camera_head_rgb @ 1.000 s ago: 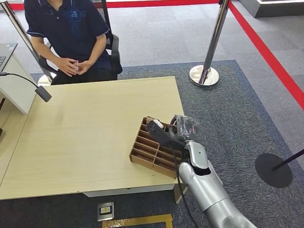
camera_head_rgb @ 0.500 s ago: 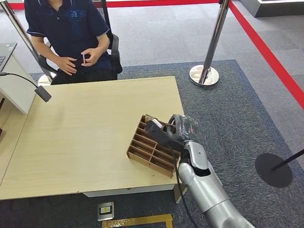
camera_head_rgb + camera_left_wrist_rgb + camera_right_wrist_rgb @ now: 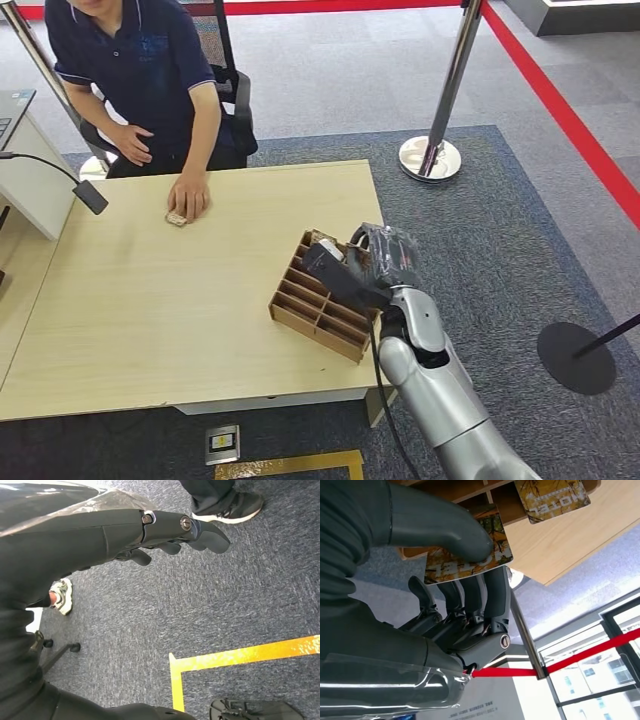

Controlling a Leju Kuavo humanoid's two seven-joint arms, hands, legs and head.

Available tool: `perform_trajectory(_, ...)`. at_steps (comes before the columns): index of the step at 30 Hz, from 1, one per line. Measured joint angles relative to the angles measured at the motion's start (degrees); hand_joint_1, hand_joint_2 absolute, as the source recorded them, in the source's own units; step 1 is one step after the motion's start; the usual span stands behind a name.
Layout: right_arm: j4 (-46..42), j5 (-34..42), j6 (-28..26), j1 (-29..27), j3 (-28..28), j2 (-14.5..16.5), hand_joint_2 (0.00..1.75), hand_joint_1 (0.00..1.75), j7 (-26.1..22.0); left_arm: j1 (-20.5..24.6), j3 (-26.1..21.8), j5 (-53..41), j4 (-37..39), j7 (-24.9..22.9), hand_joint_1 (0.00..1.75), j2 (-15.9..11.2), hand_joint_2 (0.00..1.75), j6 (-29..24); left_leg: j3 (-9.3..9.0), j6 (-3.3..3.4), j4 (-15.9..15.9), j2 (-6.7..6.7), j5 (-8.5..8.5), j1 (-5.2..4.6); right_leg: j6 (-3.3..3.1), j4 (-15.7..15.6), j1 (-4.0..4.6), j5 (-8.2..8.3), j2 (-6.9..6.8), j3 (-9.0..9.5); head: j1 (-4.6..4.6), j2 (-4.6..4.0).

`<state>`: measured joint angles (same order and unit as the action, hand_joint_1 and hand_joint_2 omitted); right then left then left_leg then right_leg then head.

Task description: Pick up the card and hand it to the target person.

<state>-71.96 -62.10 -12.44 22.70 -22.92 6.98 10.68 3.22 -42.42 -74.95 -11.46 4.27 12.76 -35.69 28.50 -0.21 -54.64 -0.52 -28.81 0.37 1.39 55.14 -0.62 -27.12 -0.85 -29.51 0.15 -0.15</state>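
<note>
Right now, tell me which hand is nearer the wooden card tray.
Right. The right hand is over the wooden card tray, pinching a card. The left hand hangs over carpet, away from it.

Pale matt wood-grain counter [image 3: 189,300]; brown compartmented wooden tray [image 3: 306,310]; glossy printed card [image 3: 471,560]; rough grey carpet floor [image 3: 490,220]; shiny chrome post [image 3: 453,70].

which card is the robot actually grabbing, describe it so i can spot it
On the pale wooden table, near its right edge, sits a brown slotted tray. The right hand pinches a card with a yellow-brown printed picture between thumb and fingers, right over the tray. Another similar card stays in a slot, untouched.
</note>
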Motion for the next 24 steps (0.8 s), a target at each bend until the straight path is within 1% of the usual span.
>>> perform_trajectory(5, 0.36, 0.68, 0.77, 0.14, -0.3, -0.08, 1.75, 1.45, -0.21, 0.0, 0.0, 0.14, -0.01, 0.02, 0.0, 0.0, 1.75, 0.0, 0.0, 0.0, 0.0, 0.0, 0.0, 0.0, 0.0, 0.0, 0.0, 0.0, 0.0, 0.0, 0.0, 0.0)
perform_trajectory(9, 0.62, 1.89, 0.56, 0.45, -0.97, -0.05, 1.75, 1.47, -1.4, 0.0, 0.0, 0.2, 0.01, 0.02, 0.0, 0.0, 1.75, 0.0, 0.01, 0.0, 0.0, 0.0, 0.0, 0.0, 0.0, 0.0, 0.0, 0.0, 0.0, 0.0, 0.0, 0.0)
perform_trajectory(11, 0.56, 2.73, 0.5, 0.78, -1.2, -0.03, 1.75, 1.51, -2.18, 0.0, 0.0, 0.19, 0.01, 0.03, 0.0, 0.0, 1.75, 0.0, 0.01, 0.0, 0.0, 0.0, 0.0, 0.0, 0.0, 0.0, 0.0, 0.0, 0.0, 0.0, 0.0, 0.0)
perform_trajectory(14, 0.0, 4.45, 0.5, 1.43, -1.65, 0.02, 1.75, 1.59, -3.89, 0.0, 0.02, 0.12, 0.0, 0.2, 0.0, 0.0, 1.75, 0.0, 0.02, 0.0, 0.0, 0.0, 0.0, 0.0, 0.0, 0.0, 0.0, 0.0, 0.0, -0.01, 0.0, 0.0)
perform_trajectory(21, -1.78, 6.12, -1.12, 3.79, -3.79, 0.44, 1.75, 1.5, -8.14, 0.03, 0.15, -0.18, -0.01, 0.67, 0.0, 0.0, 1.75, 0.01, 0.02, 0.0, 0.0, 0.0, 0.0, 0.0, 0.0, 0.01, 0.0, 0.0, 0.0, -0.01, 0.0, 0.0)
perform_trajectory(24, -1.9, 6.11, -2.02, 5.36, -5.3, 0.96, 1.75, 1.55, -10.3, 0.09, 0.49, -0.36, 0.0, 0.67, 0.0, 0.0, 1.75, 0.03, 0.02, 0.0, 0.0, -0.01, 0.0, 0.0, 0.0, 0.01, 0.0, 0.0, 0.0, -0.02, 0.0, 0.0)
